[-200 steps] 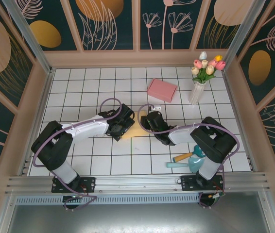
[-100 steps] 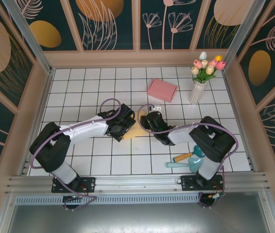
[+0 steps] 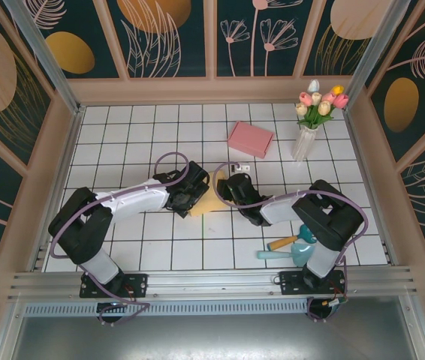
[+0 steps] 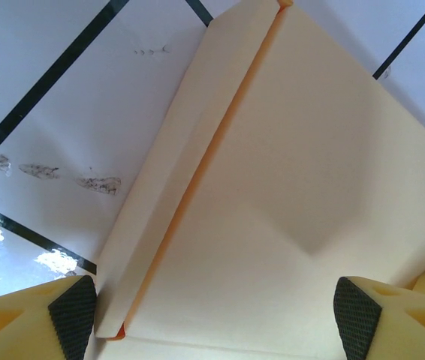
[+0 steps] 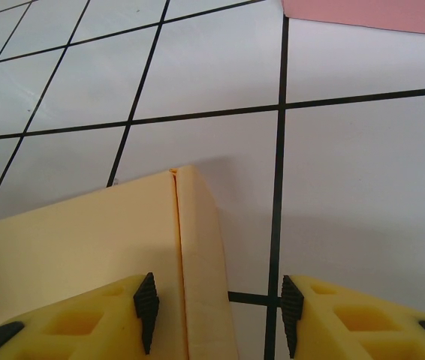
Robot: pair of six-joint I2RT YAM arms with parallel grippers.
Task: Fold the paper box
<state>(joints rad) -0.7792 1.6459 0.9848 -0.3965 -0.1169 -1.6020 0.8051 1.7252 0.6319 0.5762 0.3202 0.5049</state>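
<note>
The paper box (image 3: 208, 202) is pale yellow with raised sides and lies on the tiled table between both arms. My left gripper (image 3: 194, 190) hovers low over its left part, open. In the left wrist view the box (image 4: 287, 195) spans the space between the wide-apart fingers, and a folded side flap (image 4: 171, 180) with an orange inner edge lies along its left. My left gripper (image 4: 216, 319) touches nothing. My right gripper (image 3: 228, 187) is at the box's right edge. It stands open (image 5: 218, 313), its fingers astride a narrow folded flap (image 5: 201, 247), with a gap on the right side.
A closed pink box (image 3: 250, 139) lies behind the arms and shows at the top of the right wrist view (image 5: 370, 13). A vase of tulips (image 3: 308, 127) stands at the back right. A teal scoop and an orange-handled tool (image 3: 291, 247) lie near the right arm's base.
My left gripper has stayed in place over the box. The right arm and the box have stayed put.
</note>
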